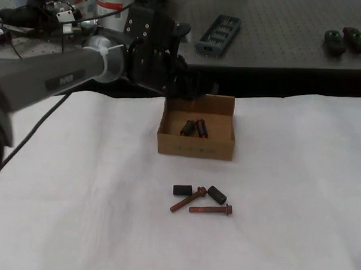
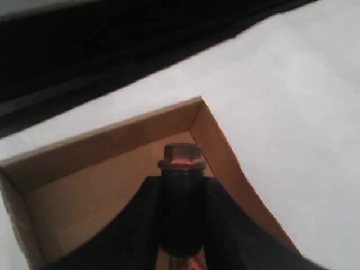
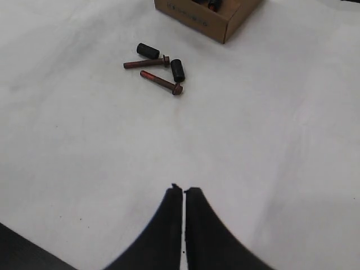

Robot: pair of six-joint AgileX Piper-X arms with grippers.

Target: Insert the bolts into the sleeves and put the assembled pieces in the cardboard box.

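My right gripper point(image 3: 184, 191) hangs pinched shut on nothing over the near bench point(image 1: 76, 226), and the loose bolts point(image 1: 188, 199) and sleeves point(image 1: 217, 195) lie straight ahead of it. Past them is the cardboard box point(image 1: 195, 150). Over its far rim my left gripper point(image 2: 180, 188) clamps an assembled piece point(image 2: 181, 160), axis pointing outward, head foremost; I judge a plain release drops it in

Soft even light, faint shadows, no glare

cardboard box point(image 3: 194, 19): cut by frame edge | bolt point(image 2: 181, 156) shank: mostly hidden inside sleeve point(image 2: 181, 208)
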